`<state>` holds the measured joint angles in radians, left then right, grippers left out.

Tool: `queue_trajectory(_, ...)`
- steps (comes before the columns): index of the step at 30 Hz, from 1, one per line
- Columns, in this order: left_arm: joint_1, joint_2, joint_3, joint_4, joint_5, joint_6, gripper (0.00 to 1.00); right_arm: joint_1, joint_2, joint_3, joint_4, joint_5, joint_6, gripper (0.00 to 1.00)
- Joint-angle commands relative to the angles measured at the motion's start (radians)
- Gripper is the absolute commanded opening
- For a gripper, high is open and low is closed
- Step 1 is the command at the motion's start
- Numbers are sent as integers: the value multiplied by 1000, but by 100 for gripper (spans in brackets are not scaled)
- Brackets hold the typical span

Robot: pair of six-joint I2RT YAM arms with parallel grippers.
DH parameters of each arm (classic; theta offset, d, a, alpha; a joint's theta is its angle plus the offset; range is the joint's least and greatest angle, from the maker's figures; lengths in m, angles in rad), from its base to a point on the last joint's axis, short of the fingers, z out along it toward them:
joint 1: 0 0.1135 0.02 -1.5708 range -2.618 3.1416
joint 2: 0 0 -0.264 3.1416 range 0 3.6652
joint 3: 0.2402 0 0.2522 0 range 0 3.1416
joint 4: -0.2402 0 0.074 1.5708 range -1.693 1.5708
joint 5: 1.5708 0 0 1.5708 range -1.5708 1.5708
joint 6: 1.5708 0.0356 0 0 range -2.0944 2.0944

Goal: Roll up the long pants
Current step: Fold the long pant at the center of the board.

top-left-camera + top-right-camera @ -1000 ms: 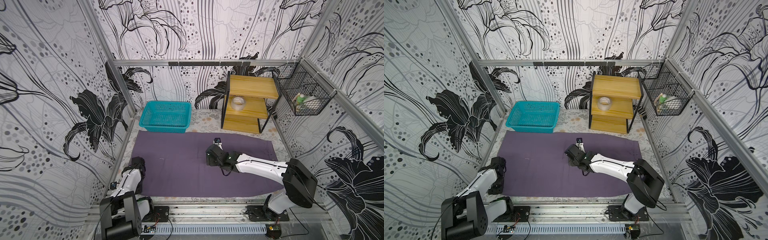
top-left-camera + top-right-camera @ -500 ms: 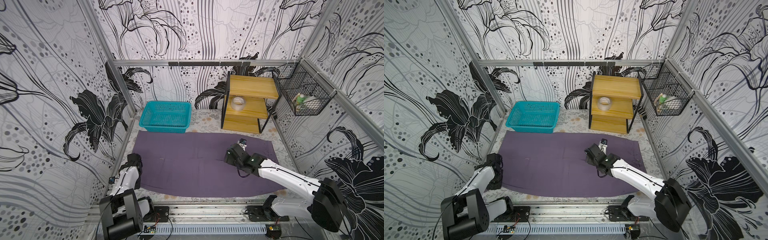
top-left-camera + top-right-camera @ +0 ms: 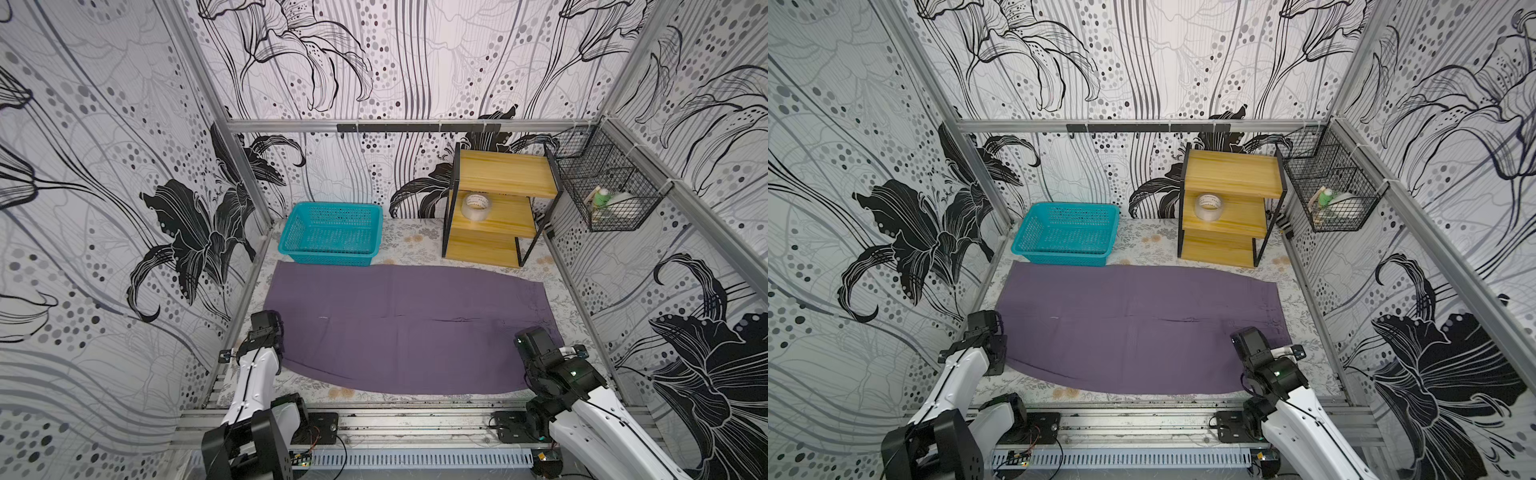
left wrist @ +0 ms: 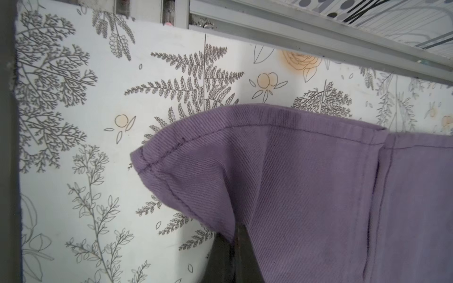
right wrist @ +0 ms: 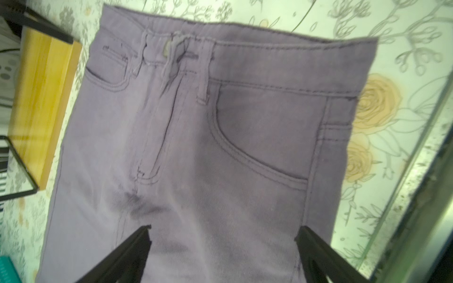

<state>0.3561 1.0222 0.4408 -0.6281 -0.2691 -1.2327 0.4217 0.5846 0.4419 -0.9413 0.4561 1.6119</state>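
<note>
I have the long pants [image 3: 399,328] spread flat on the table [image 3: 415,241]. Their long axis runs side to side: the waistband points to the robot's right and the leg hems to its left. The far edge of the leg end lies just in front of the teal basket [image 3: 330,232], and the wooden shelf [image 3: 498,208] stands behind the waist end.

The fabric is dusky purple twill with darker stitching. In the right wrist view the front faces up — waistband, belt loops, fly and curved pockets. In both top views the two legs lie side by side, with a faint line between them.

The left gripper [image 4: 235,235] sits at the hem end, its fingers closed on the cloth. A hem corner rises off the table there in a peaked fold, while the rest of the hem lies flat.

The right gripper [image 5: 221,235] is over the hip area, below the pockets, with its fingers spread wide — the cloth spans the whole gap between them. I cannot tell whether the tips touch the fabric.
</note>
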Motion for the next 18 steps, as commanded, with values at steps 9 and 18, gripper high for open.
queue_trajectory(9,4,103,29,6,7,14,0,-318,433,176,49,-8,-390,95)
queue_trajectory(18,4,153,47,-8,-7,7,0,-696,397,166,15,-114,-547,95)
